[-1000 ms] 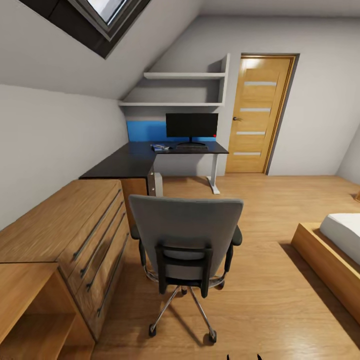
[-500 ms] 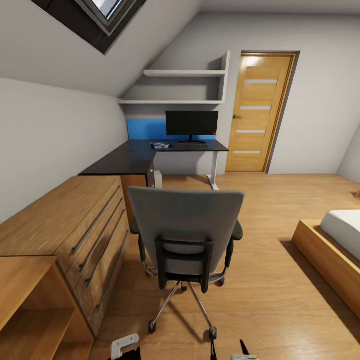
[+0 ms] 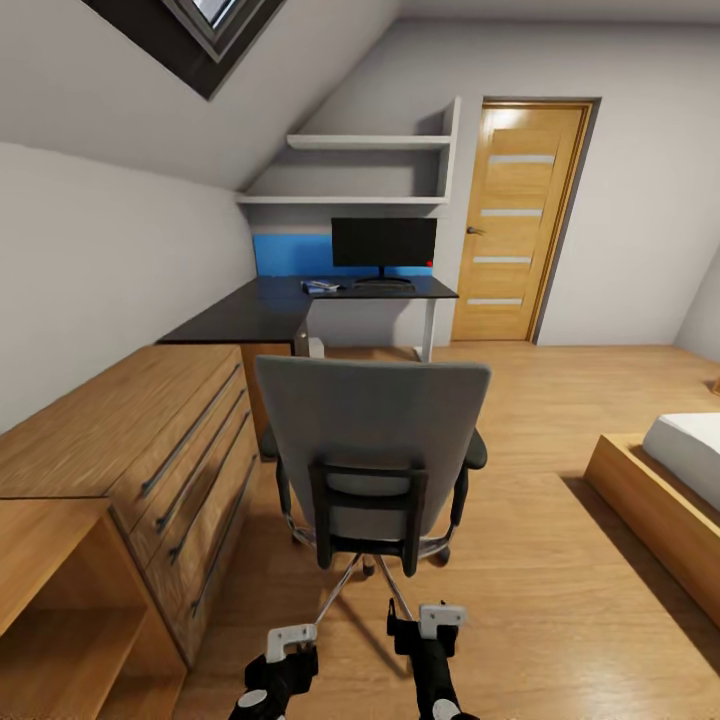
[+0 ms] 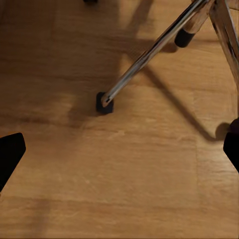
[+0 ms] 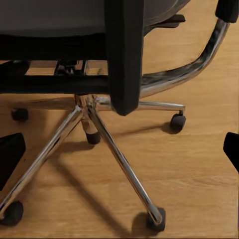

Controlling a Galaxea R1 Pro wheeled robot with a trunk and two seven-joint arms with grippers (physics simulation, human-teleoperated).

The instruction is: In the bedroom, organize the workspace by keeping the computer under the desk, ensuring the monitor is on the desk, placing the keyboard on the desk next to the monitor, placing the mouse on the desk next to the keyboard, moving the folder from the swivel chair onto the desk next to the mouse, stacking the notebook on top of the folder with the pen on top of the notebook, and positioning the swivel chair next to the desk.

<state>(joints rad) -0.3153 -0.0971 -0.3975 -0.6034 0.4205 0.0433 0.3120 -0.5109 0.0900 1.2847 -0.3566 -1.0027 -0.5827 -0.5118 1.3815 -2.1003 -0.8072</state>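
Both arms low behind chair [image 3: 372, 455], reaching forward over floor [image 3: 560, 590]. Left gripper [image 3: 290, 640] jaws apart above bare planks near chair caster [image 4: 104, 102]. Right gripper [image 3: 428, 622] jaws apart, facing chair's chrome base [image 5: 107, 144]. Chair stands between robot and table [image 3: 270, 312]. Monitor [image 3: 384, 242] on table beyond chair. Dresser [image 3: 130, 450] left of chair, bed [image 3: 665, 490] right.

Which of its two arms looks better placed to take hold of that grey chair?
Probably the right: the right tool sits nearer the swivel chair, just under its backrest, while the left tool hangs lower, off to the side.
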